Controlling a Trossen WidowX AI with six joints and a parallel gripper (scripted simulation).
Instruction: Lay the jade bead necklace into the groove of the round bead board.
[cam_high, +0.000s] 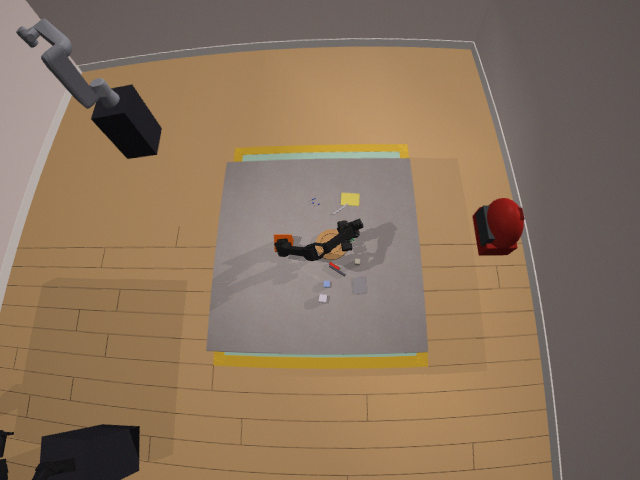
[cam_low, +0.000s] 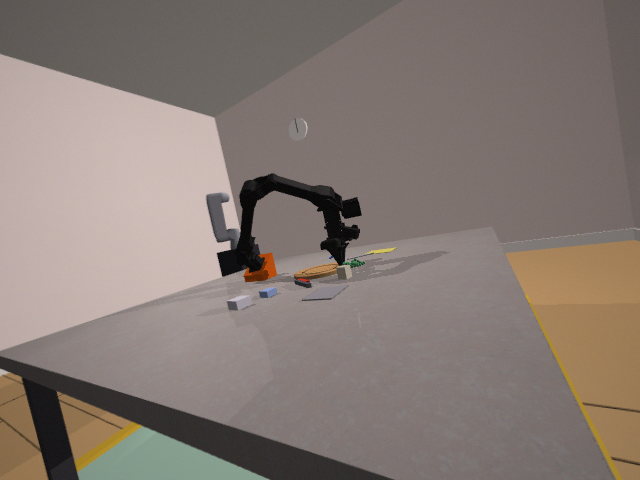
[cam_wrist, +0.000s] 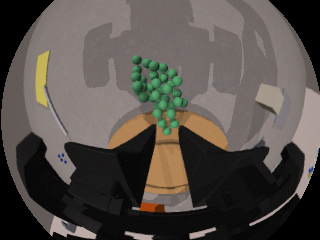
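Observation:
The jade bead necklace (cam_low: 355, 263) (cam_wrist: 167, 89) lies bunched in a heap of green beads on the table, with its near end at the edge of the round bead board in the wrist view; the arm mostly hides it in the top view. The round wooden bead board (cam_high: 336, 253) (cam_low: 312, 271) (cam_wrist: 125, 135) lies flat, its ring groove partly hidden by the arm and fingers. My gripper (cam_low: 341, 264) (cam_wrist: 167, 128) points down low over the board's edge, beside the necklace. Its fingers are a little apart, with nothing held between them. The nearest beads show just at the fingertips.
A beige block (cam_high: 357, 261) (cam_low: 344, 272) stands near the board. A red and dark tool (cam_high: 334, 266), a blue block (cam_high: 326, 284), a white block (cam_high: 323, 298) and a grey plate (cam_high: 359, 285) lie on one side. A yellow sheet (cam_high: 349, 198) and white stick (cam_high: 339, 209) lie opposite.

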